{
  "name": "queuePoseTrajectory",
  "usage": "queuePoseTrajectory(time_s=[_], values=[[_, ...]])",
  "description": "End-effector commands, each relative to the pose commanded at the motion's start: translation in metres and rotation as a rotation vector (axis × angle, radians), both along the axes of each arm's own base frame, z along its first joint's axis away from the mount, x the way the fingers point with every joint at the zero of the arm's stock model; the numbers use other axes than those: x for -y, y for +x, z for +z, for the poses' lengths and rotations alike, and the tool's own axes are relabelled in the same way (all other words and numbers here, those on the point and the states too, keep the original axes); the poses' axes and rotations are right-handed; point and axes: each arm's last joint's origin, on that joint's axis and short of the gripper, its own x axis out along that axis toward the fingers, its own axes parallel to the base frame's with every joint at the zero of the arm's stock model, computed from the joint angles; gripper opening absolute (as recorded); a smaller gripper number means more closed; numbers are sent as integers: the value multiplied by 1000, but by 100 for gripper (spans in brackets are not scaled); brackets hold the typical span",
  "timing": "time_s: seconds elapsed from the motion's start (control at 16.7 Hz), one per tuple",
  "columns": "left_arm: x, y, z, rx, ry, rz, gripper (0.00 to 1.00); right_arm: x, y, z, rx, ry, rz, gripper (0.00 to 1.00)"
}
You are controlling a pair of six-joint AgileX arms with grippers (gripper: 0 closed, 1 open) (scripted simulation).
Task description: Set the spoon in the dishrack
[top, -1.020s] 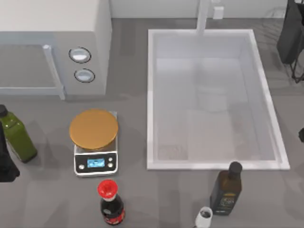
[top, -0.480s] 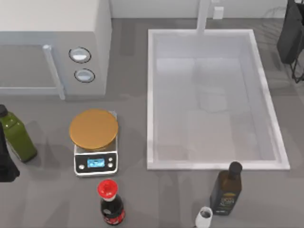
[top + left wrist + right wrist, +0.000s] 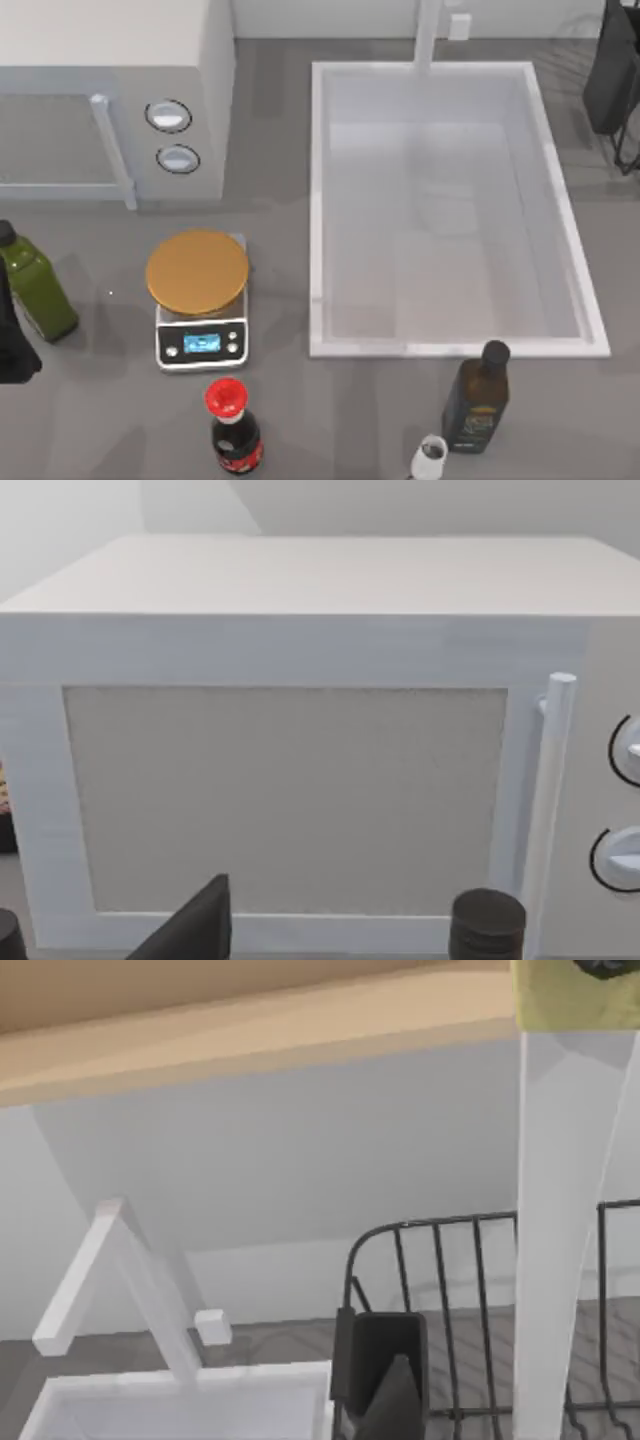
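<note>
In the right wrist view the spoon (image 3: 545,1260) is a long cream-white handle standing close to the camera, and its round end is hidden. My right gripper (image 3: 455,1422) is shut on the spoon, with one dark finger (image 3: 395,1405) beside the handle. Just behind them is the dishrack (image 3: 440,1290), made of thin black wire bars with a black upright part (image 3: 378,1355). In the top view the dishrack (image 3: 612,70) is a dark shape at the far right edge. My left arm (image 3: 12,345) is parked at the left edge, gripper open.
The white sink (image 3: 318,200) fills the middle right, with its faucet (image 3: 120,1270) at the back. A microwave (image 3: 110,60) stands back left. A scale (image 3: 198,275), a green bottle (image 3: 35,290), a cola bottle (image 3: 233,430), a dark bottle (image 3: 478,395) and a small cup (image 3: 430,455) stand along the front.
The dark bit of my right arm at the top view's right edge has gone out of view. The faint shadows over the sink are still there. The left arm is still.
</note>
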Motion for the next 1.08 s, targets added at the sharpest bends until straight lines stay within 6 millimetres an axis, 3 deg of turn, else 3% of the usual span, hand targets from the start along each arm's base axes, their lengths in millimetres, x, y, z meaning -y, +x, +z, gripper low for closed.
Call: queuePoseTrajectory(time_s=[0.3,0.66,0.84,1.08], values=[[0,0,0,0,0,0,100,24,-38,23,235,-169,-106,0],[0,0,0,0,0,0,100,26,-39,25,247,-180,-114,0],[0,0,0,0,0,0,100,37,-21,17,238,-181,-151,0],[0,0,0,0,0,0,100,57,44,-26,218,-172,-148,0]])
